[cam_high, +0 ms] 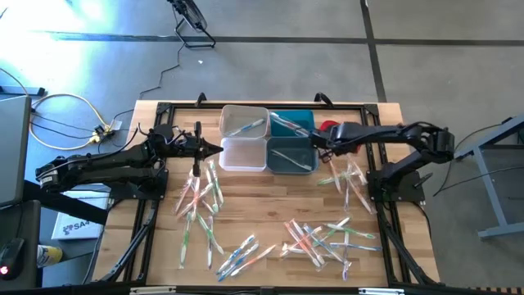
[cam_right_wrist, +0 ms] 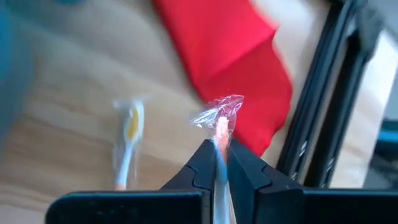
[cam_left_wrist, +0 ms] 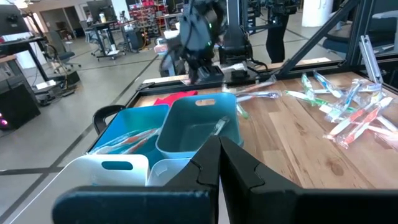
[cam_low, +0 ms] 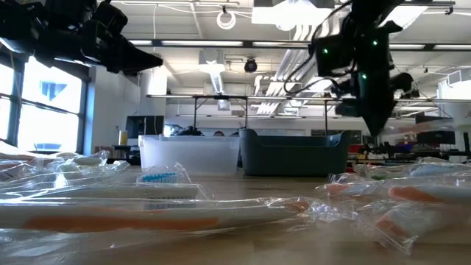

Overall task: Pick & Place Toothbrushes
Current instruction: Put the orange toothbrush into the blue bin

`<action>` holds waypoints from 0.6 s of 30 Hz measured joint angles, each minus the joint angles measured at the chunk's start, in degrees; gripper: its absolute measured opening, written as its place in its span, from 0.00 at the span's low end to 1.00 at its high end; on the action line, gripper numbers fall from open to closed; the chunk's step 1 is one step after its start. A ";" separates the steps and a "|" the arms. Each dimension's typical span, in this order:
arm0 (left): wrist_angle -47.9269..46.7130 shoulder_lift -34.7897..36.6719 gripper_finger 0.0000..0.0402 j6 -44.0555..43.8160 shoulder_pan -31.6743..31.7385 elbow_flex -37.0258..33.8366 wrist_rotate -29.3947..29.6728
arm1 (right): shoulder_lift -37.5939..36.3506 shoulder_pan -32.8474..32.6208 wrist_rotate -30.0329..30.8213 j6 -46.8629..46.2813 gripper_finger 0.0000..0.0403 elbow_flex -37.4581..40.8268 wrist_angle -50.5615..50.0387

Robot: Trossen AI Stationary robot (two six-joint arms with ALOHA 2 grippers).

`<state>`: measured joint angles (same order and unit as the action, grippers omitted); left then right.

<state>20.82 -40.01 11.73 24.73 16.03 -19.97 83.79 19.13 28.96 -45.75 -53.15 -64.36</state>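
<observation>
Many wrapped toothbrushes (cam_high: 315,238) lie scattered on the wooden table, and a few are in the bins. My right gripper (cam_right_wrist: 218,148) hangs above the table beside the red cloth (cam_right_wrist: 239,68) and the dark teal bin (cam_high: 291,154). It slants down and is shut on one toothbrush (cam_right_wrist: 219,127) with an orange part, in a clear wrapper. Another toothbrush (cam_right_wrist: 127,144) lies flat on the wood below it. My left gripper (cam_high: 216,149) is shut on nothing and points level toward the white bin (cam_high: 243,153). My right gripper pinches the wrapped toothbrush between its two fingers. The toothbrush lies along the fingers, and its orange end with the crumpled wrapper (cam_right_wrist: 219,113) sticks out past the fingertips (cam_right_wrist: 202,158). The fingers slant down from above. The shown end is clear of the table.
Four bins stand in a block at the far middle: two white (cam_high: 244,121), a bright blue (cam_high: 292,123) and the dark teal one. Black frame rails (cam_high: 147,238) run along the table's left and right sides. Bare wood lies between the toothbrush piles.
</observation>
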 joint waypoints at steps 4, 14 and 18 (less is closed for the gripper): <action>-0.02 0.00 0.00 0.00 0.00 0.00 0.02 | 0.00 -0.02 4.05 2.91 0.04 -5.66 -0.66; -0.02 0.00 0.00 0.00 0.02 0.00 0.07 | -0.04 0.00 9.84 19.40 0.04 -13.39 17.40; -0.02 0.00 0.00 0.00 0.01 0.00 0.29 | -0.04 0.13 7.71 29.58 0.04 -13.39 29.74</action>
<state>20.80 -40.01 11.73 24.74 16.03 -19.67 83.74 19.27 36.67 -16.17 -66.54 -34.62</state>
